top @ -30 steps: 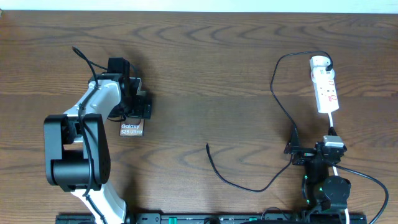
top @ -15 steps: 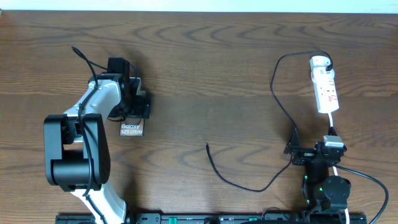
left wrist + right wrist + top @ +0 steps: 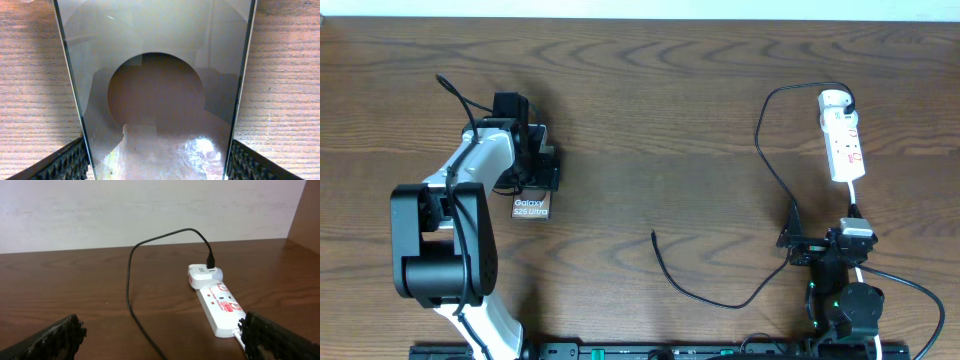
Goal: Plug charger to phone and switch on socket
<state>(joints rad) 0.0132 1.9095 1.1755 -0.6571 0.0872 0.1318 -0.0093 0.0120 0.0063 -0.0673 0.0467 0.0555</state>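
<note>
The phone (image 3: 531,207) lies flat on the table at the left, its pale "Galaxy S25 Ultra" strip showing. My left gripper (image 3: 537,168) sits over its far part. In the left wrist view the phone's glossy face (image 3: 155,75) fills the space between the left gripper's (image 3: 157,162) two fingers, which press against its long edges. The charger's cable (image 3: 764,165) runs from a round white plug (image 3: 833,99) in the socket (image 3: 846,146) down to a loose tip (image 3: 653,235) mid-table. My right gripper (image 3: 817,246) is open and empty, below the socket (image 3: 220,305).
The table is dark brown wood. The socket's white cord (image 3: 855,205) runs down towards the right arm's base. The charger cable (image 3: 131,280) lies on the table beyond my right gripper's (image 3: 160,335) fingers. A pale wall stands behind the table's far edge.
</note>
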